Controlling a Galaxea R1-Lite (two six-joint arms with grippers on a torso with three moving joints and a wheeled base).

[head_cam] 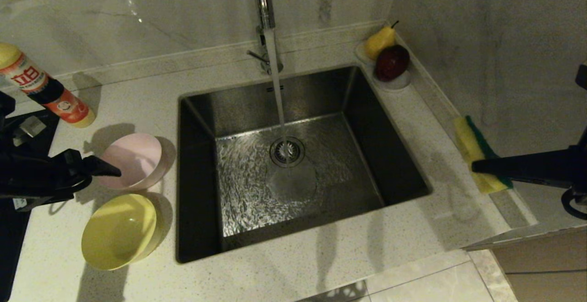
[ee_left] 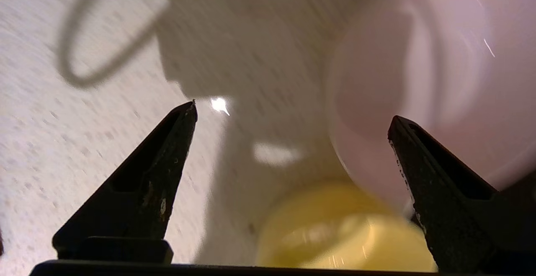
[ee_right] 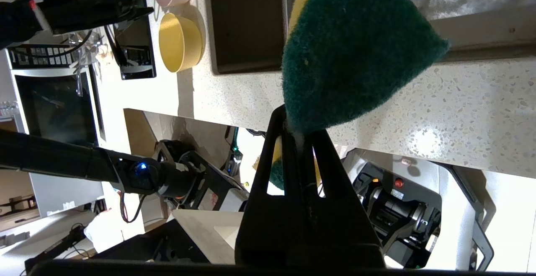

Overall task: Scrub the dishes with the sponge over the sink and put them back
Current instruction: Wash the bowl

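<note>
Sink (head_cam: 220,187) centre of my counter (head_cam: 321,270), tap water running onto the drain strainer (head_cam: 287,151). Pink bowl (head_cam: 133,160) sits tilted on the counter just left of the sink, yellow bowl (head_cam: 120,231) nearer me, close beside it. My left gripper (head_cam: 107,170) has jaws wide apart, holding nothing, tip at the pink bowl's rim. My right gripper (ee_right: 299,131) is clamped on the sponge (ee_right: 356,45), over the counter right of the sink.
</note>
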